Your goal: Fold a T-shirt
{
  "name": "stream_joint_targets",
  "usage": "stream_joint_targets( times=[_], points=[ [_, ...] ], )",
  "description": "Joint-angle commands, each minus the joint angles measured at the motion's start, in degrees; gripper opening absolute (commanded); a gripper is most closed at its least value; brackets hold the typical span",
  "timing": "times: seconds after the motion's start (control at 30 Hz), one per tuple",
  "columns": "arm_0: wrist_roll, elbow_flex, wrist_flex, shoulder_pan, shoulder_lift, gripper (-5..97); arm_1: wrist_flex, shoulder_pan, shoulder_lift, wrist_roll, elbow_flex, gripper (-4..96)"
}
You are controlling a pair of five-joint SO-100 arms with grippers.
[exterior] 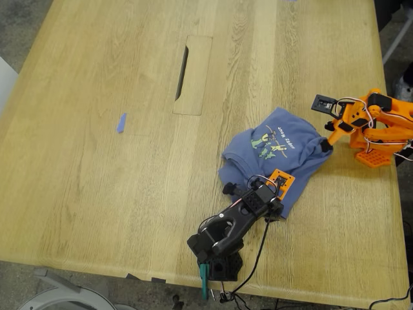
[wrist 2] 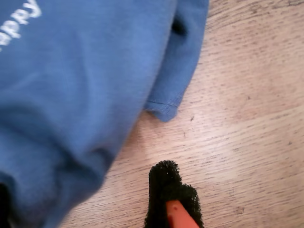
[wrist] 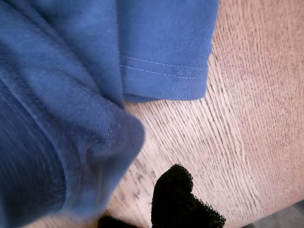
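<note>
The T-shirt (exterior: 258, 158) lies crumpled on the wooden table (exterior: 97, 194), toward the exterior view's right, with its print and lettering facing up. My first gripper (exterior: 258, 197), on the black arm, sits over the shirt's near edge. In the first wrist view its black fingertip (wrist: 173, 194) stands clear of the bunched cloth (wrist: 71, 95), so the jaws are apart. My second gripper (exterior: 327, 146), on the orange arm, touches the shirt's edge at the exterior view's right. Its foam-tipped finger (wrist 2: 164, 187) is off the cloth (wrist 2: 71, 80), and the other jaw is hidden under a fold.
A tiny blue scrap (exterior: 121, 123) lies on the table toward the exterior view's left. A dark slot (exterior: 182, 72) in an inset panel sits at the table's far middle. The black arm's base (exterior: 216, 255) stands at the near table edge, the orange base (exterior: 374, 152) at the exterior view's right edge.
</note>
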Motion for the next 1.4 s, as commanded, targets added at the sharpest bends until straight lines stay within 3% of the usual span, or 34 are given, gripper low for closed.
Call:
stream_joint_targets(
  times=[0.0, 0.1, 0.3, 0.4, 0.57, 0.67, 0.97, 1.37],
  points=[
    [-0.8, -7.5, 2.1, 1.2, 1.2, 90, 1.5, -0.9, -0.8, 0.2, -5.7, 44.8],
    [-0.1, -10.6, 1.4, 1.1, -0.8, 90, 2.3, -1.1, -2.5, -0.1, -9.1, 44.1],
    [4.0, -12.5, -11.4, -2.4, -3.3, 89, -3.2, -4.2, -9.7, -0.1, -15.2, 37.2],
    [6.8, -11.3, -20.2, -4.9, -3.5, 85, -9.8, -6.9, -15.6, -0.3, -17.1, 27.7],
    [11.3, -8.7, -34.7, -8.7, -4.1, 74, -23.4, -12.0, -27.3, 0.0, -19.5, 0.1],
    [12.8, -5.8, -41.4, -10.9, -3.9, 61, -30.0, -14.1, -35.6, 0.0, -22.3, 0.1],
    [9.1, 3.2, -51.4, -20.3, -2.5, 28, -43.1, -15.6, -57.8, 0.0, -34.2, 0.1],
    [3.9, 5.1, -62.1, -27.1, -10.0, 8, -50.1, -18.7, -69.3, 1.2, -39.0, 0.0]
  ],
)
